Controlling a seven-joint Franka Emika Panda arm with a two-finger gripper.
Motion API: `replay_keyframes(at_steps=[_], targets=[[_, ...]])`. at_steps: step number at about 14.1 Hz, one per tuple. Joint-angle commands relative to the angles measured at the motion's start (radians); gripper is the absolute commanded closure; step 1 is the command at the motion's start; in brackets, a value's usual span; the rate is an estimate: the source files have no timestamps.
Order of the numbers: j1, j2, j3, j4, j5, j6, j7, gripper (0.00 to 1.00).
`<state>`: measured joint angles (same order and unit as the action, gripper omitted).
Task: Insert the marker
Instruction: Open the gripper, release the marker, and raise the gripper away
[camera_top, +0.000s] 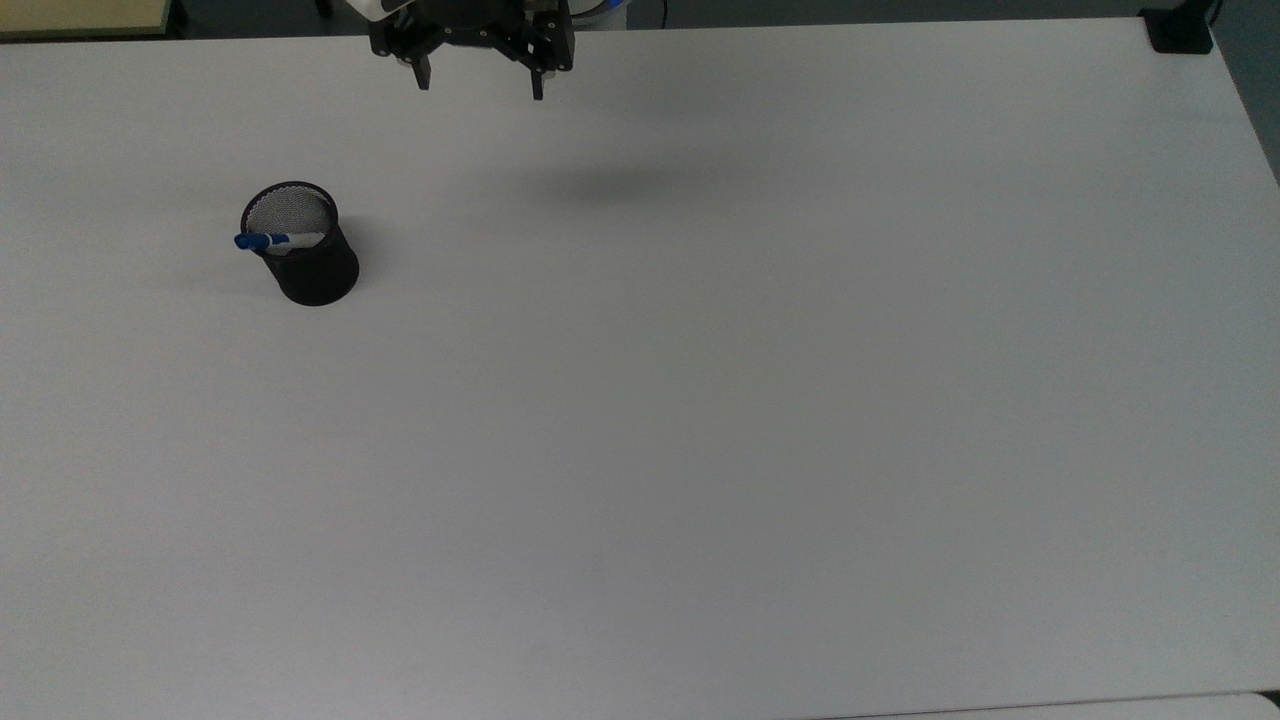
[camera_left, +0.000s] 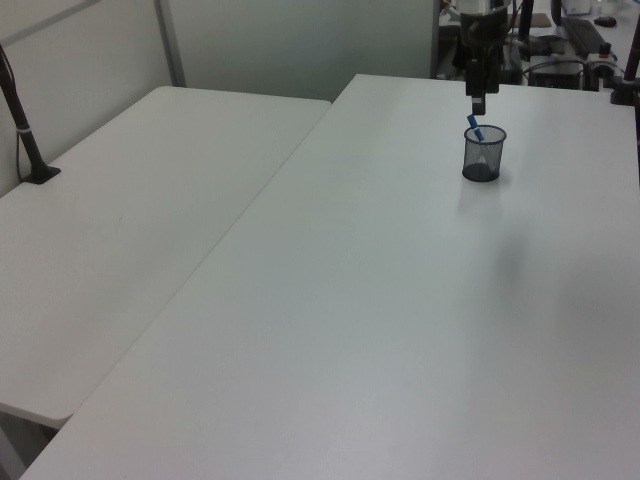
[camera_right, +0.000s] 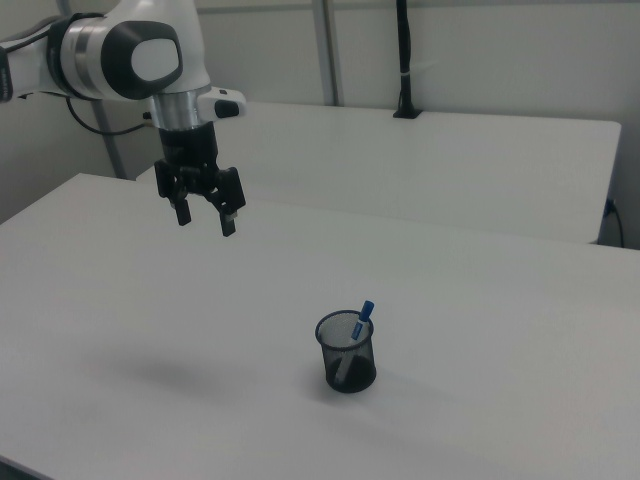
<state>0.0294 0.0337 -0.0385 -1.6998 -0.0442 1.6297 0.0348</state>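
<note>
the marker (camera_top: 272, 241) stands tilted inside the black mesh cup (camera_top: 308, 255) on the white desk (camera_top: 700, 400), its blue cap leaning on the rim and poking out above it toward the top view's left. the jaws (camera_right: 204, 218) hang spread wide and empty, high above the desk and well apart from the cup, near the far edge in the top view. the insertion looks done; nothing seems left but for the arm to move clear.
</note>
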Motion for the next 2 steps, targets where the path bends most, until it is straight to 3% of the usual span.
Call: replay_keyframes(at_steps=[1,2], targets=[[0.01,-0.005,-0.008,0.008,-0.011,0.013,0.099,0.0],[0.009,-0.005,-0.008,0.009,-0.011,0.013,0.1,0.0]])
